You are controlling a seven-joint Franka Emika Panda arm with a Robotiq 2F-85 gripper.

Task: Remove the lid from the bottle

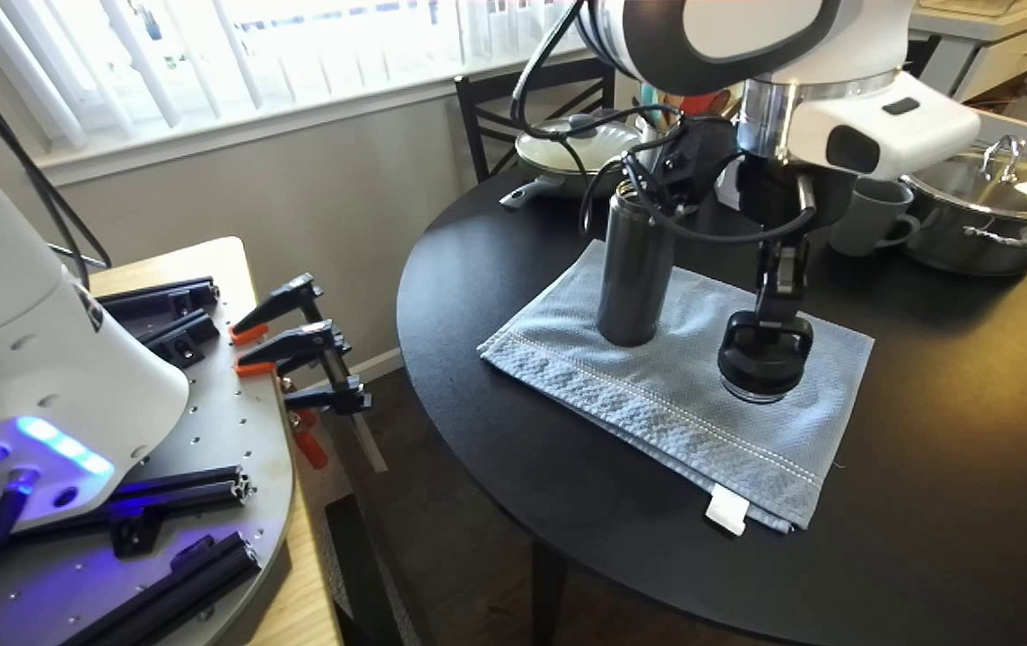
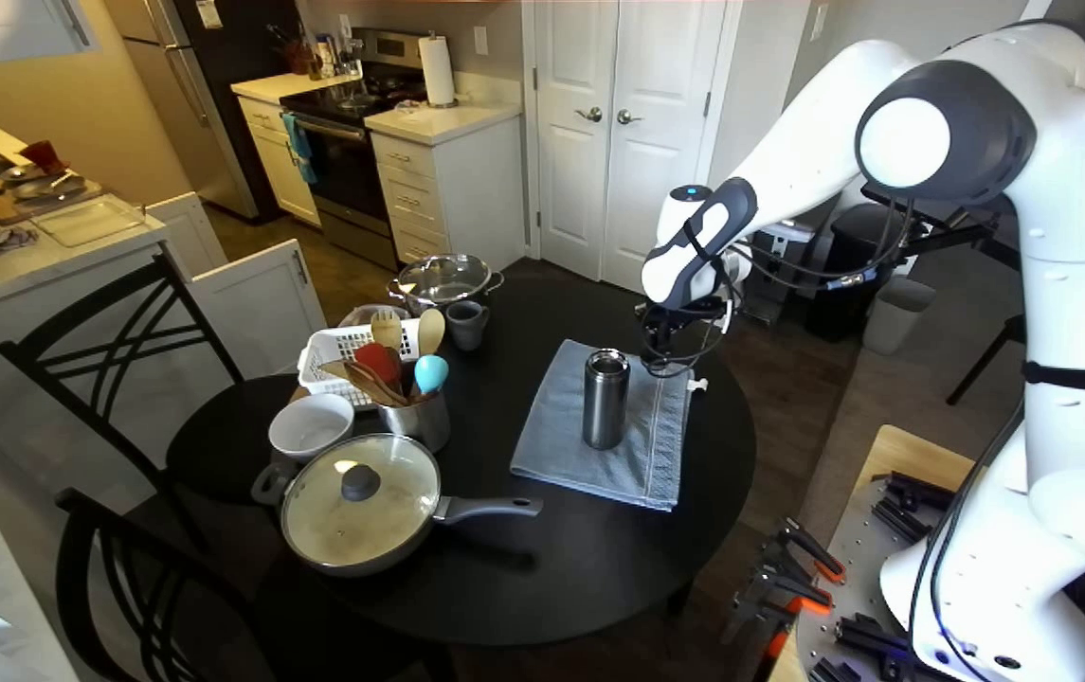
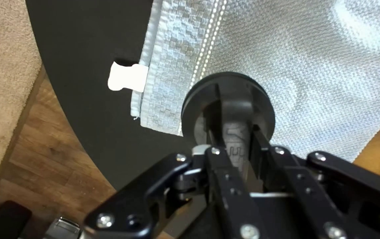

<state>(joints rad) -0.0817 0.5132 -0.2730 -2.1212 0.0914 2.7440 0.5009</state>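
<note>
Bottle [image 2: 605,407]: tall slim dark grey metal cylinder, upright on the towel [image 1: 683,386], mouth uncovered, shiny rim showing. Lid [image 1: 761,357]: off the bottle, black, round, chunky, loop handle with lettering on top, pale ring at the base. Roughly upright, loop held in the pincer [image 3: 236,136], over the towel and apart from the bottle. It doesn't touch the towel.

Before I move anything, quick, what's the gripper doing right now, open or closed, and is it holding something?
Gripper: closed, holding the black lid.
</note>
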